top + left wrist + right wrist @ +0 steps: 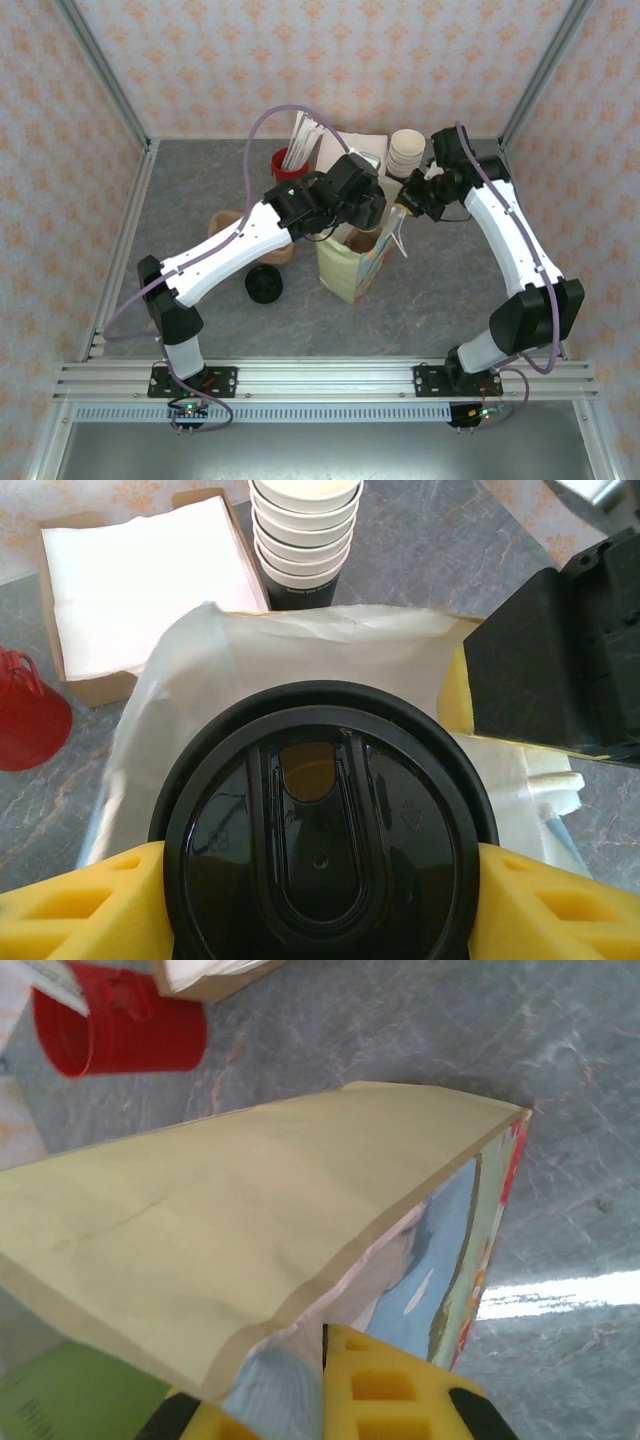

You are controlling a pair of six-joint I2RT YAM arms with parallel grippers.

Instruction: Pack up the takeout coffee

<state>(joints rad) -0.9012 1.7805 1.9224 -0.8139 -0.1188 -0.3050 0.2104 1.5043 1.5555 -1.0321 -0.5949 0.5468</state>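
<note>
The takeout coffee (320, 830) shows its round black lid from above, with my left gripper (320, 900) shut on the cup, a yellow finger (80, 900) on each side. It hangs over the open mouth of a cream paper bag (250, 650). From above, my left gripper (368, 210) is over the standing bag (345, 265) at mid-table. My right gripper (403, 208) is shut on the bag's right top edge; in the right wrist view its yellow fingers (390, 1380) pinch the bag wall (250, 1230). The cup's sides are hidden.
A stack of lidless cream cups (407, 152) and a box of napkins (358, 148) stand behind the bag. A red cup (288, 162) is at the back left. A black round disc (264, 284) and a brown holder (232, 224) lie left of the bag.
</note>
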